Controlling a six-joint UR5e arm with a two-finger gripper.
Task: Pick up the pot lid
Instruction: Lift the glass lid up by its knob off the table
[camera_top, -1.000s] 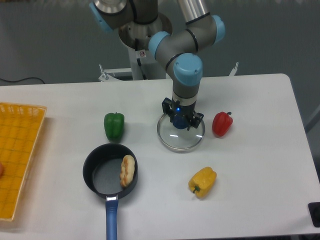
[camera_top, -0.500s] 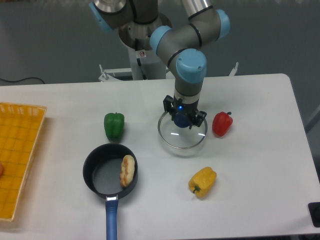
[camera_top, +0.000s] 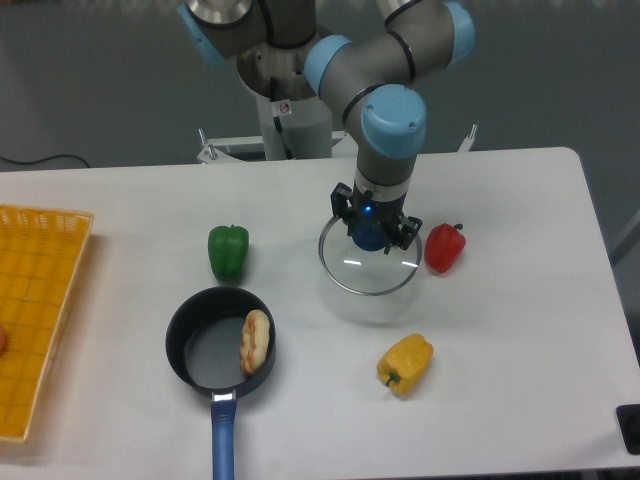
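My gripper (camera_top: 372, 222) points down at the upper middle of the table, its two fingers shut on the blue knob (camera_top: 369, 240) of the pot lid. The lid (camera_top: 369, 275) is clear glass with a thin metal rim and looks roughly level, held up off the white table. The fingers and arm cover its far part. Lower left on the table stands the black pot (camera_top: 207, 345), its blue handle (camera_top: 223, 440) toward the front edge.
A red pepper (camera_top: 444, 248) lies close by the lid's right side in view. A yellow pepper (camera_top: 405, 363) sits nearer the front, a green pepper (camera_top: 229, 253) to the left. The pot holds a tan elongated item (camera_top: 255, 342). An orange crate (camera_top: 62, 235) stands at far left.
The lid has risen off the table with my gripper, appearing larger and slightly farther right. The arm above it looks bigger too. Pot and peppers have stayed put.
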